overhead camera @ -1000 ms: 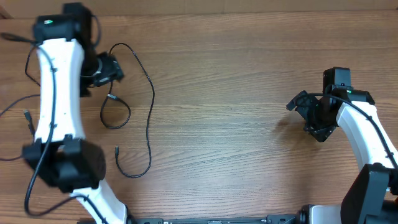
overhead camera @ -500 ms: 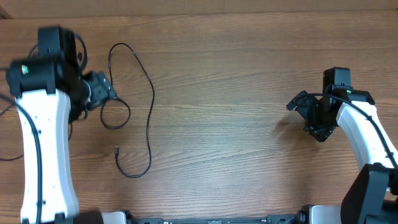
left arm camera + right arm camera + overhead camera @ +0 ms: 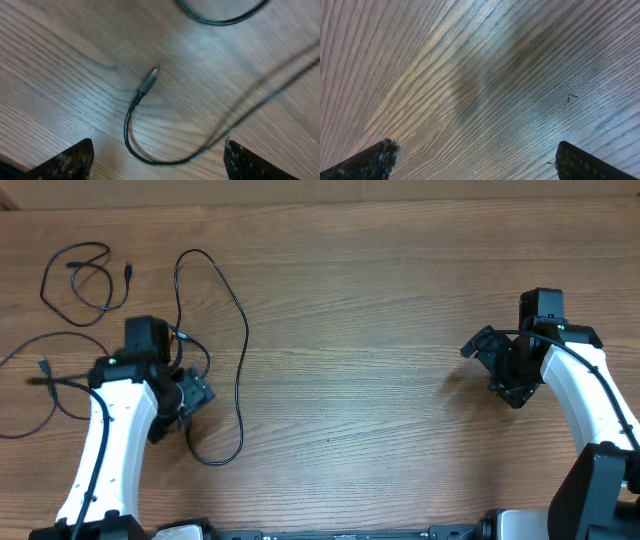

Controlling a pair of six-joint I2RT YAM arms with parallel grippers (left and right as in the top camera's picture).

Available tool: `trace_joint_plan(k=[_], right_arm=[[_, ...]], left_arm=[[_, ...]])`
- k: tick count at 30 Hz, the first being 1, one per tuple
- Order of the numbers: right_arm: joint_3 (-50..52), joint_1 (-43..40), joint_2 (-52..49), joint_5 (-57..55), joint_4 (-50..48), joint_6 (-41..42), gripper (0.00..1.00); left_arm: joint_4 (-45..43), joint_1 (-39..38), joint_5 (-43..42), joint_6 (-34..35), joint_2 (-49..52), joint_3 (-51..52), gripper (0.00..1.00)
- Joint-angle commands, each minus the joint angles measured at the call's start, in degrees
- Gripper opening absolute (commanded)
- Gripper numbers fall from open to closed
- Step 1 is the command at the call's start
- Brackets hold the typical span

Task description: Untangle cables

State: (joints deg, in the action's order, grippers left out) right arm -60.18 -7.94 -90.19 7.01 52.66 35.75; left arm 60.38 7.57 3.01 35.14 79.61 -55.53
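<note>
**Left gripper poised over a loose plug**

Three thin black flexible cables (image 3: 245, 340) lie spread over the 9 o'clock side of the wooden bench (image 3: 350, 300). The left gripper (image 3: 157, 147) hangs wide and empty. A small cable plug (image 3: 148, 82) lies just ahead at its 12 o'clock, long axis running 7 to 1. The right gripper (image 3: 500, 365), also wide and empty, sits well apart at 3 o'clock, so the left arm is nearer.

Matt wood-grain table (image 3: 380, 330); thin cables (image 3: 246, 330) look smooth black plastic.
</note>
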Motion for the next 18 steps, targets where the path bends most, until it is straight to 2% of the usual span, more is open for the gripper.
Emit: trace_joint_plan(k=[1, 5, 9, 13, 18], right_arm=[[0.3, -0.3, 0.0, -0.8, -0.1, -0.2, 1.00], [0.3, -0.3, 0.0, -0.8, -0.1, -0.2, 1.00], [0.3, -0.3, 0.0, -0.8, -0.1, -0.2, 1.00], [0.3, -0.3, 0.0, -0.8, -0.1, -0.2, 1.00], [0.3, -0.3, 0.0, -0.8, -0.1, -0.2, 1.00]], left_arm=[[-3.9, 1.2, 0.0, 4.8, -0.2, 5.9, 0.82], [-9.7, 1.2, -1.8, 5.1, -0.2, 10.9, 0.82], [-13.5, 1.2, -2.1, 9.8, -0.2, 15.0, 0.80], [-18.1, 1.1, -2.9, 10.4, -0.2, 18.3, 0.79], [-22.2, 1.1, -3.0, 10.4, -0.2, 21.7, 0.70]])
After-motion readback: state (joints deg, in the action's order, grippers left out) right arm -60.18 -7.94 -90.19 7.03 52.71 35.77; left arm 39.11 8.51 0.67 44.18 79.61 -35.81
